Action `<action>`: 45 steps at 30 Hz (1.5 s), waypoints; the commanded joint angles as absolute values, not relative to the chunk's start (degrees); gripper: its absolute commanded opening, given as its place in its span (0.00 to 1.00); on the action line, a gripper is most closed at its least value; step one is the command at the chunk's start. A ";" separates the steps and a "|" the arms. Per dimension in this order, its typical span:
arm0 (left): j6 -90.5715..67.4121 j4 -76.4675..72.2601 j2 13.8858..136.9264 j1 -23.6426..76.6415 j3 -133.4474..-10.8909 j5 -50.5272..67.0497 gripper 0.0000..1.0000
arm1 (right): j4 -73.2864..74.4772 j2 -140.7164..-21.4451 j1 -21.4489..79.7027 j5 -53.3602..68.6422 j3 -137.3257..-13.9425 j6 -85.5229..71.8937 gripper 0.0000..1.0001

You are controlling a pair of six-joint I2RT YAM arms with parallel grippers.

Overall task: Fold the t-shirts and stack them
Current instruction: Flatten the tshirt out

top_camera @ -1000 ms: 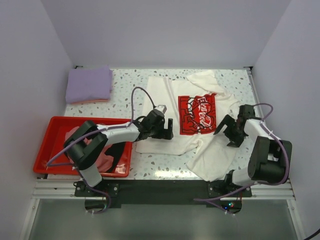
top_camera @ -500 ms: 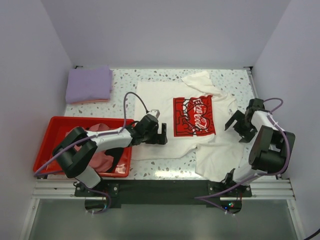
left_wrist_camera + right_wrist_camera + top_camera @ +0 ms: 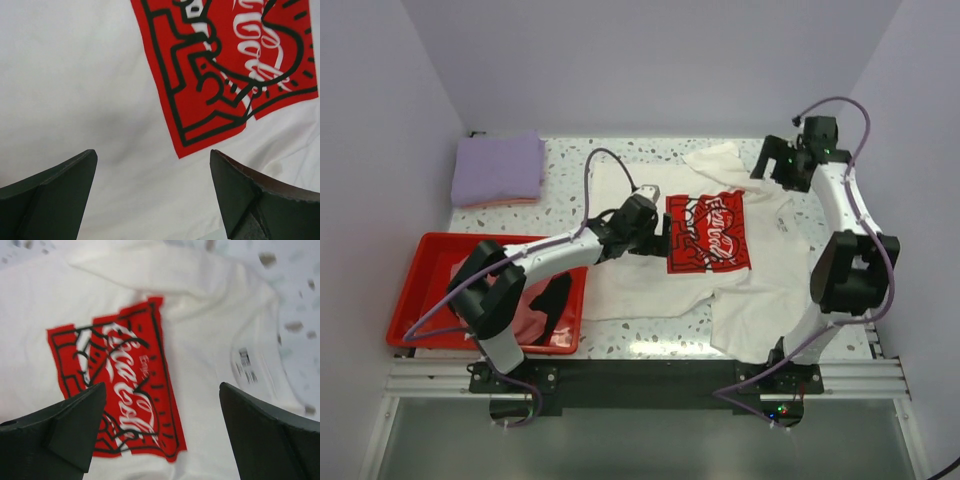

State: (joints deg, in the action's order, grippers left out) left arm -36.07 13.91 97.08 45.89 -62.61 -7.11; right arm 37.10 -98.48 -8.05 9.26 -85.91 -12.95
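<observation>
A cream-white t-shirt [image 3: 640, 275] with a red chest print [image 3: 708, 232] lies spread on the table, its lower right part bunched. My left gripper [image 3: 658, 238] is open and empty, low over the shirt just left of the print. The left wrist view shows the cloth [image 3: 75, 75] and the print's corner [image 3: 225, 65] between its fingers [image 3: 55, 195]. My right gripper [image 3: 768, 165] is open and empty, raised over the shirt's back right corner. Its wrist view looks down on the print [image 3: 120, 390]. A folded lavender t-shirt [image 3: 498, 168] lies on a pink one [image 3: 500, 203] at the back left.
A red plastic tray [image 3: 410, 290] at the front left holds a pink t-shirt [image 3: 525, 322] and a black one [image 3: 555, 300]. White walls close in the speckled table [image 3: 570, 160] on three sides. The right arm's links stand along the right edge.
My right arm has swung from the shirt's right edge up to the back right corner. My left gripper has moved up and slightly back. The shirt was pulled flatter a second ago.
</observation>
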 commanded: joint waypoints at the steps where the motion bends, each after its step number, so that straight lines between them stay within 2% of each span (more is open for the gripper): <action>1: -32.00 13.01 101.06 43.17 -71.87 -10.19 1.00 | 36.90 -108.93 -3.97 14.41 -98.54 -7.13 0.99; 3: -31.55 13.18 103.08 41.94 -74.42 -9.41 1.00 | 37.96 -115.19 -2.12 14.68 -105.70 -6.16 0.99; 5: -30.68 13.10 106.06 40.70 -77.33 -7.74 1.00 | 39.11 -123.60 1.30 13.54 -118.94 -5.10 0.99; 10: -30.15 13.71 111.00 38.50 -81.47 -5.72 1.00 | 39.38 -136.22 2.55 13.09 -131.37 -5.71 0.99; 16: -29.44 12.31 114.78 37.00 -82.26 -3.87 1.00 | 34.19 -144.66 2.81 15.56 -135.60 -6.77 0.99; 25: -30.41 13.44 117.69 34.19 -79.98 -2.28 1.00 | 33.75 -152.83 2.90 8.00 -137.81 -5.19 0.99; 33: -30.76 15.56 118.13 33.40 -77.00 -3.25 1.00 | 30.24 -154.51 2.64 -2.97 -139.39 -5.27 0.99; 45: -30.94 15.38 115.14 32.96 -71.11 -2.37 1.00 | 22.32 -156.62 1.14 -5.01 -142.12 -1.94 0.99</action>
State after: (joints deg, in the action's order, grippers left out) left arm -30.79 7.90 115.13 34.11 -74.87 -2.68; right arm 24.49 -154.61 2.57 -1.08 -140.77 -4.01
